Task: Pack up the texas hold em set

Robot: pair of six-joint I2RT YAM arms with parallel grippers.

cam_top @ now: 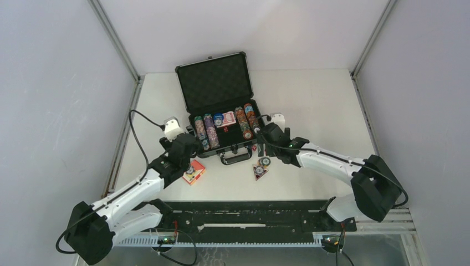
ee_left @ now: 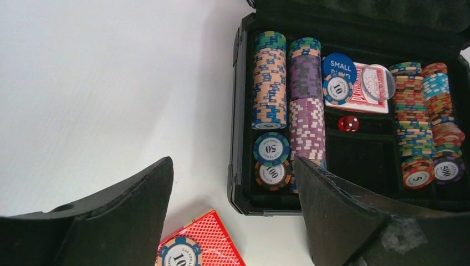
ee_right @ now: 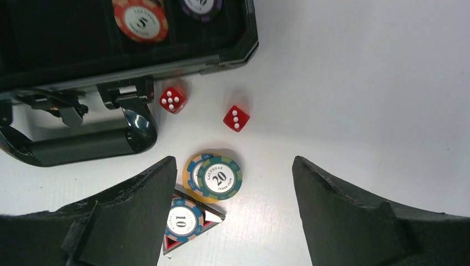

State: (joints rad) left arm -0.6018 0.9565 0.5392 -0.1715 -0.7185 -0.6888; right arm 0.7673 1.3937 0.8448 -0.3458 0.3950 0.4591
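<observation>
White table [cam_top: 310, 100] in a white-walled booth. Black briefcase [cam_top: 216, 83] sits open mid-table, lid up, handle [ee_right: 83, 147] toward the arms. Inside are chip rows [ee_left: 269, 77] left and right, a red card box [ee_left: 363, 88] with a blue small blind button [ee_left: 339, 65] overlapping it, and one red die [ee_left: 348, 123] in the middle compartment. Left gripper [ee_left: 233, 160] hangs by the case's front-left corner, jaws spread wide, nothing between. A second card box [ee_left: 208, 244] with a 10 chip on top lies on the table beneath it. Right gripper [ee_right: 234, 160] is also spread wide and empty, over two loose dice [ee_right: 172, 100], a 20 chip [ee_right: 220, 177] lying on another chip, and a triangular red piece [ee_right: 208, 217] carrying a 10 chip, all just in front of the case.
</observation>
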